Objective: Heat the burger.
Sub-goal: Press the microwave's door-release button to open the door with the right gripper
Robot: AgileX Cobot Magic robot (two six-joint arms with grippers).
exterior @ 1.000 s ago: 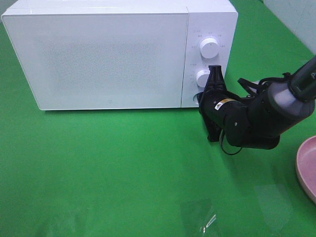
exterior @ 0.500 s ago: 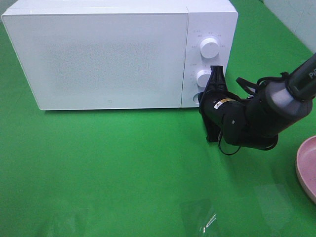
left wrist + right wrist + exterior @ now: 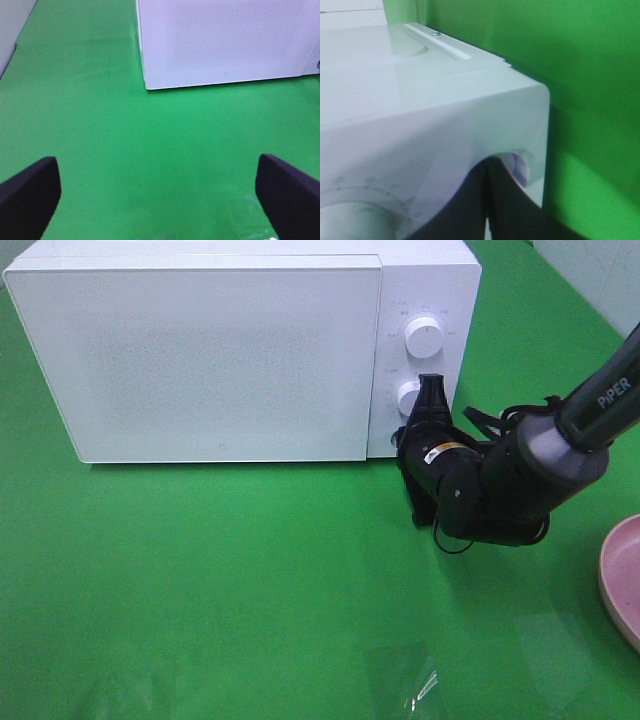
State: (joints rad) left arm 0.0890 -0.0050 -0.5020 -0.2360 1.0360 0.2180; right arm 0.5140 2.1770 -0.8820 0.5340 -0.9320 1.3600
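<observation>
Microwave point(image 3: 200, 350) boxy, glossy white | right gripper point(image 3: 487, 172) closed, near round button point(image 3: 520, 169)

A white microwave oven point(image 3: 430, 270) sits at the back of a table covered in bright green cloth point(image 3: 200, 590). Its door point(image 3: 200, 360) is closed, a wide pale panel with a faint dotted window. To the right of the door runs a narrow control strip point(image 3: 450, 300) with two round white knobs, the upper knob point(image 3: 425, 337) directly above the lower knob point(image 3: 408, 396). A close view shows a small round white button point(image 3: 520, 167) recessed near the strip's bottom corner. At the table's right edge, part of a round pink plate point(image 3: 622, 580) shows, mostly cut off. Near the front, a small scrap of clear film point(image 3: 420, 687) lies on the cloth, well apart from the oven.
</observation>
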